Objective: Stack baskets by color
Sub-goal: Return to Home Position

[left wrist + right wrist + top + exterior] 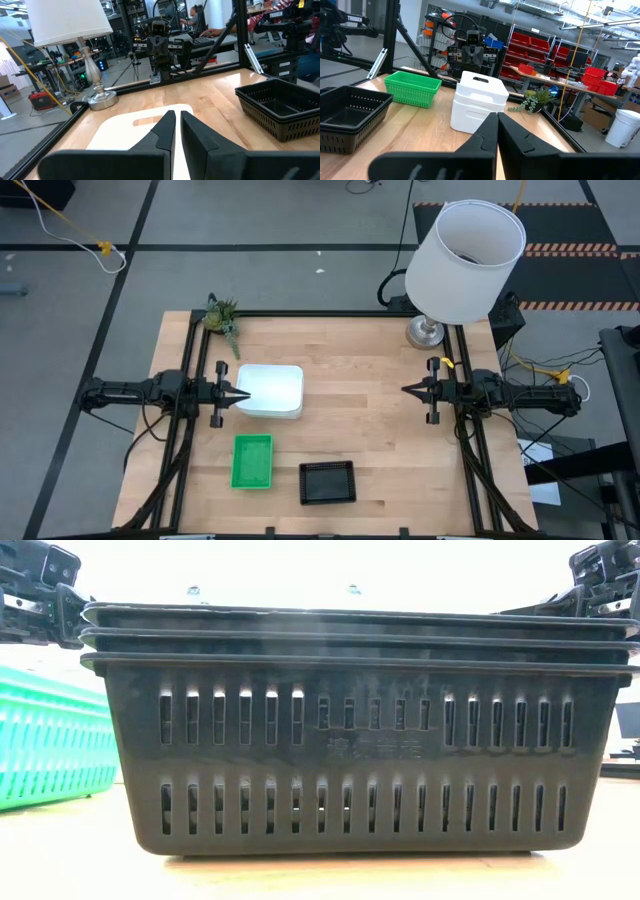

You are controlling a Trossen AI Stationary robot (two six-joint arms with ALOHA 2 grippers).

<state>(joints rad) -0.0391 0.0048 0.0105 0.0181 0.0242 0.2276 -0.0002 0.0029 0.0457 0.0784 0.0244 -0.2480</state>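
One white stack [270, 390], one green stack [252, 461], one black stack [327, 482], three-deep.

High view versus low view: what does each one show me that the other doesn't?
Only the high view shows the stack of white plastic baskets, the lamp with the large white shade, and the small green plant sprig. Only the low view shows the three nested rims and slotted side wall of the stack of black plastic baskets. Both show that black stack, the stack of green plastic baskets beside it, and the wooden table.
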